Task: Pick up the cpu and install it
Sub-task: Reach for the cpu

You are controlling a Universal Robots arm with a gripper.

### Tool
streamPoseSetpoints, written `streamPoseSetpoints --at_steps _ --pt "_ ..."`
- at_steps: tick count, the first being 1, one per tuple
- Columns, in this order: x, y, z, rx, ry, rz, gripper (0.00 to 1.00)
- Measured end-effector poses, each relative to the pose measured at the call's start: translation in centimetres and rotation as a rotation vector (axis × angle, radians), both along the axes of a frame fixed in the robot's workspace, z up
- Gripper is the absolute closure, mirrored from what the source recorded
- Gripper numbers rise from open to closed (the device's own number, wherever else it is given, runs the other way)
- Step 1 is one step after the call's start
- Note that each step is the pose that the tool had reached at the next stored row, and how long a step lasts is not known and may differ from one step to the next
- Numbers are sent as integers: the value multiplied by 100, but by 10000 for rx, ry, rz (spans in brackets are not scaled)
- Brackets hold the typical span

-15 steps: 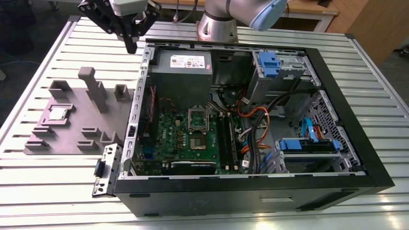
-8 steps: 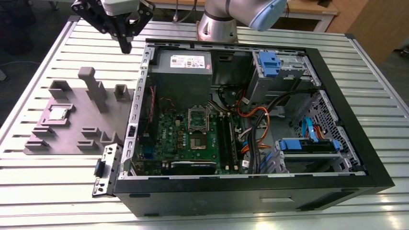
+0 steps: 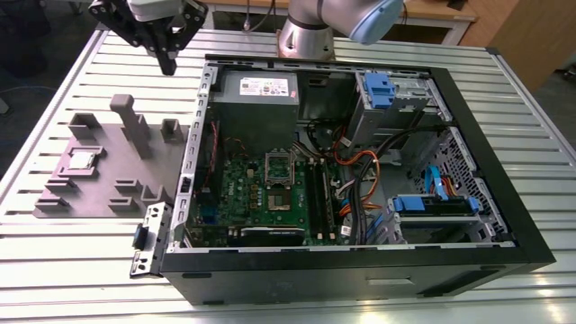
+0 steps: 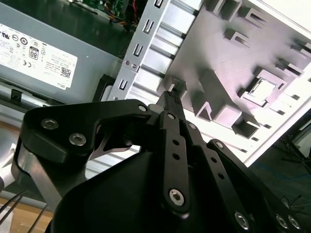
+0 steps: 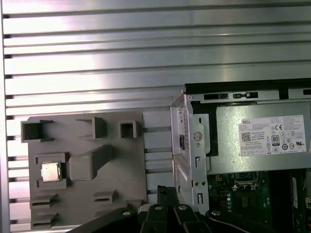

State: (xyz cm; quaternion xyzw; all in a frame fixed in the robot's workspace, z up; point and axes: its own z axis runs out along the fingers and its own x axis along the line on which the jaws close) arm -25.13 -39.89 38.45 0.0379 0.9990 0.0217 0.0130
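The cpu (image 3: 83, 159) is a small silver square lying flat in a pocket of the grey fixture plate (image 3: 108, 189), at the exterior view's left of the computer case. It appears in both wrist views too, cpu (image 5: 50, 171) and cpu (image 4: 262, 89). My gripper (image 3: 168, 66) hangs high above the table's far edge, between the fixture and the case's corner, well apart from the cpu. Its black fingers (image 4: 171, 104) meet at the tip, shut with nothing between them. The motherboard socket (image 3: 279, 169) sits inside the case with its frame raised.
The open computer case (image 3: 468, 135) lies on the slatted metal table (image 3: 72, 270), with the power supply (image 3: 259, 88), cables and blue drive brackets (image 3: 432, 204) inside. A tall post rises from the fixture plate. The arm's base (image 3: 306, 34) stands behind the case.
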Motion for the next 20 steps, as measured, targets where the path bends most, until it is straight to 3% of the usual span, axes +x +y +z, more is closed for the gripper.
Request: streamPoseSetpoints --at_steps 9,20 --pt "-210 -9 -8 1 -1 -1 89" --pt "-227 -9 -10 1 -1 0 89"
